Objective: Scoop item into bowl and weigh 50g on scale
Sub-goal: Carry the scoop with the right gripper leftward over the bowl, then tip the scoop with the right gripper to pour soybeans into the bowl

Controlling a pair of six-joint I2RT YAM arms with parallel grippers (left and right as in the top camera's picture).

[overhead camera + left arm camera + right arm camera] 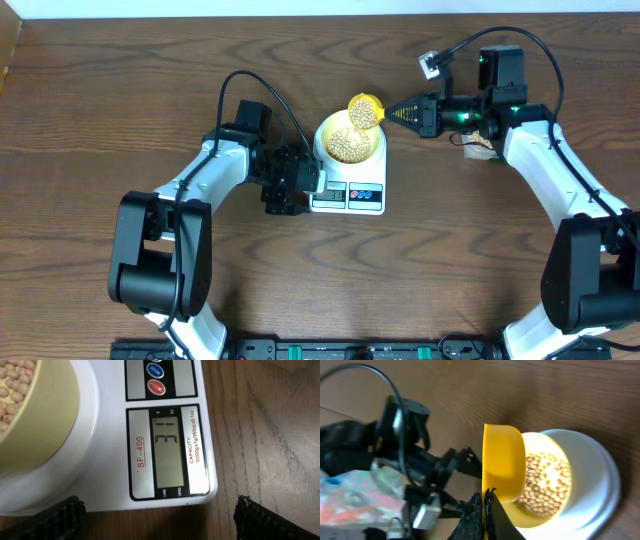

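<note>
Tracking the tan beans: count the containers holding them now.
3. The small round pale yellow-green bowl on the white flat kitchen scale, the round yellow scoop in the right gripper above the bowl's rim, and the clear container partly under the right arm. Others may be hidden.

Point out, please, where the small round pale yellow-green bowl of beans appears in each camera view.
Overhead: the small round pale yellow-green bowl sits near centre, on the white flat kitchen scale.
Left wrist: bowl in the top-left corner, cropped.
Right wrist: bowl right of centre, behind the yellow scoop.
Shared landmark: the scale beneath it.
</note>
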